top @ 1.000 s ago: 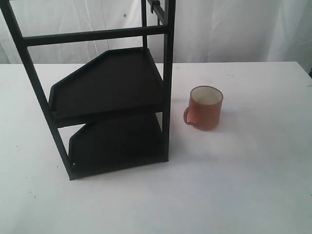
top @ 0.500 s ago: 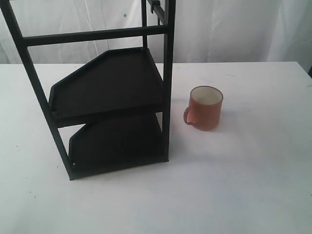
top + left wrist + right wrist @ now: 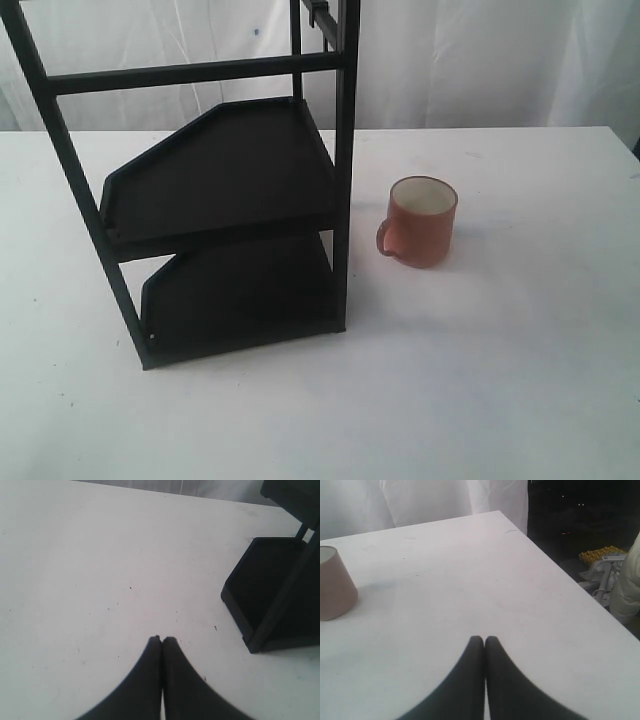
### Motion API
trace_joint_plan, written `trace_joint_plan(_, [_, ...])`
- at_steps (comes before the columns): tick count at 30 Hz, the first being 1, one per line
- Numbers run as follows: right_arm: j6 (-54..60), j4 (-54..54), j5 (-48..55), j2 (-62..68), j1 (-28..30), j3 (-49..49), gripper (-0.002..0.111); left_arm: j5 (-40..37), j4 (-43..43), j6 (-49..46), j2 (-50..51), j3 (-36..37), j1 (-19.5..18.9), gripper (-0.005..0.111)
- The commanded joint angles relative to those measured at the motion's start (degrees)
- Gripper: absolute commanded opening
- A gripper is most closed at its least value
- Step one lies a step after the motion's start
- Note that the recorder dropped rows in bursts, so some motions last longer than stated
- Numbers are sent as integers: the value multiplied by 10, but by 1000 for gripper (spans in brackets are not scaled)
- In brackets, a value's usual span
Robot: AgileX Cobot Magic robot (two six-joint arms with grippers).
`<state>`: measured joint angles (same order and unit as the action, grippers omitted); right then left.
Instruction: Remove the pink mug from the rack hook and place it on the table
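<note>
Nothing has shifted since a second ago. The pink mug [image 3: 421, 221] stands where it stood, upright and mouth up on the white table [image 3: 500, 400]. It is just beside the black rack [image 3: 345, 200], on the side toward the table's right edge and well in from that edge. Its loop handle points back at the rack's post. With the mug off the rack hook [image 3: 318, 12] and set down, I judge the job finished.

My left pincer [image 3: 162, 640] is pressed fully closed with nothing in it, hanging over bare table near the rack's lower tray shelf [image 3: 260, 580]. My right pincer [image 3: 484, 639] is likewise closed and empty, well apart from the mug and nearer the table's right edge.

Were I to take the mug again, I would reckon it light, rigid, smooth-walled and easy to chip — best pinched across the rim wall opposite the handle, then lowered softly.

Only a stub of the hook shows, cut by the top of the exterior view. My right wrist view crops part of the mug, its bottom edge is in sight, and neither arm appears in the exterior view.
</note>
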<state>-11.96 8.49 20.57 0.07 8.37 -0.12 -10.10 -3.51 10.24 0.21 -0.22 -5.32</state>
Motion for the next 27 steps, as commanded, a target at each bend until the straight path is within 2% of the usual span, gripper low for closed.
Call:
trace_joint_plan(1, [-3,5,-1,-1,2,1,0,1,-3,-1,-2,2,5,0])
trace_joint_plan(27, [-3,5,-1,-1,2,1,0,1,-3,-1,-2,2,5,0])
